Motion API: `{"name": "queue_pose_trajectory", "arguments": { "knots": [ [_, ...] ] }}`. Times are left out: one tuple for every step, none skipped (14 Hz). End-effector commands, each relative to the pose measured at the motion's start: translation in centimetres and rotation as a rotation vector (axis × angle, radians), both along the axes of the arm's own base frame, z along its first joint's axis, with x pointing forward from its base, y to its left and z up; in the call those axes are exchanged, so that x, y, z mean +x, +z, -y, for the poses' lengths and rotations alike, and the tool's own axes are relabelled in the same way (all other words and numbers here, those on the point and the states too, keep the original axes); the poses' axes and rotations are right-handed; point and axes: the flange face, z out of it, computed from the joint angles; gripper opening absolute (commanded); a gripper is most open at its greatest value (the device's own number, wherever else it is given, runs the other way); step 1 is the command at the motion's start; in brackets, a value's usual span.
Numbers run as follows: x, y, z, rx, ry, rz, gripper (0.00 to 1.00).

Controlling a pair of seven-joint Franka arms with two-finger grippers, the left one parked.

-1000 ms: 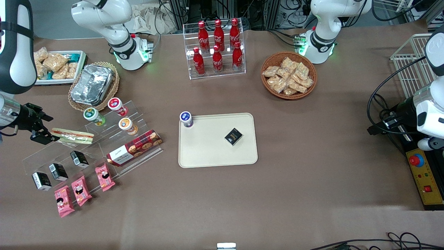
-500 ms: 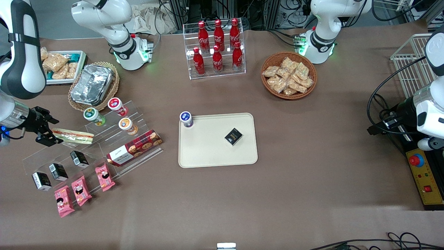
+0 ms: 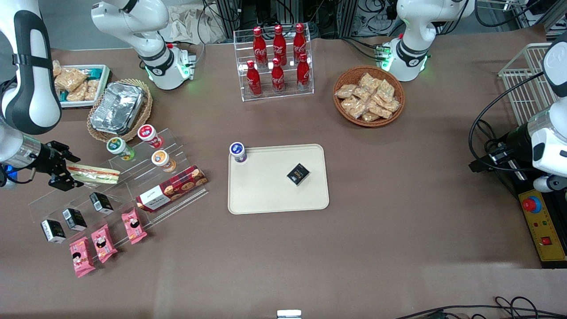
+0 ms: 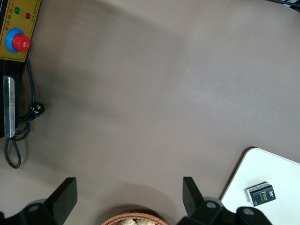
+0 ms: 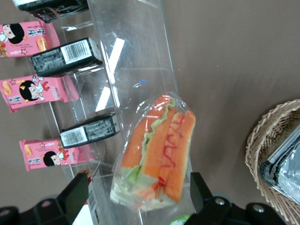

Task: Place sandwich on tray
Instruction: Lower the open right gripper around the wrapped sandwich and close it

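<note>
The sandwich point(image 3: 94, 173), clear-wrapped with pale bread and green and red-orange filling, lies on the top step of a clear acrylic stand point(image 3: 48, 199) toward the working arm's end of the table. My right gripper point(image 3: 66, 173) is open at the sandwich's end, level with it. In the right wrist view the sandwich point(image 5: 159, 154) has its near end between the two fingers of the gripper point(image 5: 138, 187), with a gap on each side. The cream-beige tray point(image 3: 266, 195) lies at the table's middle, well away from the gripper.
The tray holds a small black box point(image 3: 298, 173) and a blue-lidded cup point(image 3: 238, 151) at its corner. Around the sandwich are three cups point(image 3: 155, 146), a red-plaid cookie box point(image 3: 172, 187), black boxes point(image 3: 101, 203) and pink packets point(image 3: 102, 243). A foil container point(image 3: 117, 107) sits farther back.
My right gripper has moved in toward the sandwich's end, so that end now lies between the open fingers. The sandwich has not moved.
</note>
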Motion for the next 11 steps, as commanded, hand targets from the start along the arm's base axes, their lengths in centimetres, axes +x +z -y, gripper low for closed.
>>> {"name": "queue_pose_trajectory", "arguments": {
  "knots": [
    [0.3,-0.1,0.4,0.015,-0.026,0.025,0.96],
    [0.1,-0.1,1.2,0.022,-0.053,0.031,0.94],
    [0.1,0.0,1.5,0.034,-0.073,0.041,0.87],
    [0.0,0.0,1.6,0.047,-0.086,0.044,0.83],
    [-0.2,-0.1,2.1,0.048,-0.095,0.041,0.83],
    [-0.3,-0.1,2.2,0.049,-0.096,0.039,0.82],
    [-0.4,-0.2,2.2,0.051,-0.096,0.035,0.80],
    [-0.4,-0.2,2.2,0.051,-0.089,0.035,0.69],
    [-0.4,-0.1,2.2,0.052,-0.087,0.036,0.58],
    [-0.4,0.2,2.2,0.052,-0.083,0.041,0.48],
    [-0.2,0.6,2.3,0.050,-0.083,0.048,0.41]
  ]
}}
